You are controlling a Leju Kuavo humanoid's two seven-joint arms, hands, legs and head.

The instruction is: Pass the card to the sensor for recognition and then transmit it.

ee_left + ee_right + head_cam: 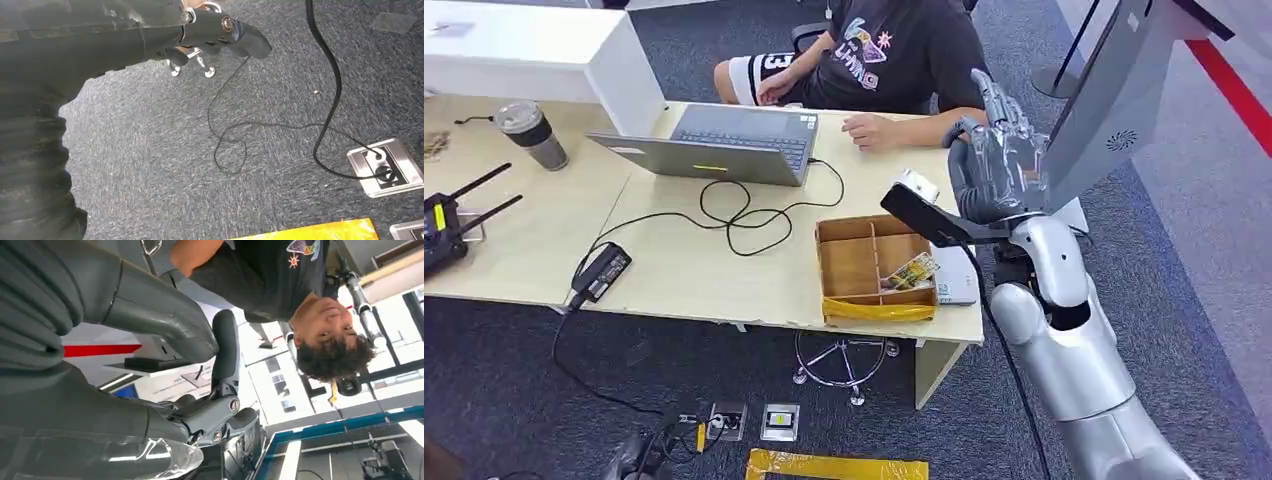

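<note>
Two hands were in view. The right hand (999, 165) was raised at the right centre of the head view, fingers pointing up, just beside a grey slanted panel (1114, 100) in the upper right of the frame. Judged from position, that panel carried the sensor, so the presentation step appeared to be in hand.

No card could be made out in the raised hand. In the right wrist view the thumb (160, 320) and the darker fingers (225, 345) stood a little apart, but whether a card sat between them could not be determined.

Several cards (911, 272) lay in a wooden box (849, 262) on the table (674, 270), in the lower centre of the head view.

Handing over was judged not yet done. A person (894, 50) sat behind the table at top centre, one hand (874, 130) resting on the tabletop near a laptop (724, 145).

The left hand (150, 35) hung over the carpet, fingers loosely apart and holding nothing.
</note>
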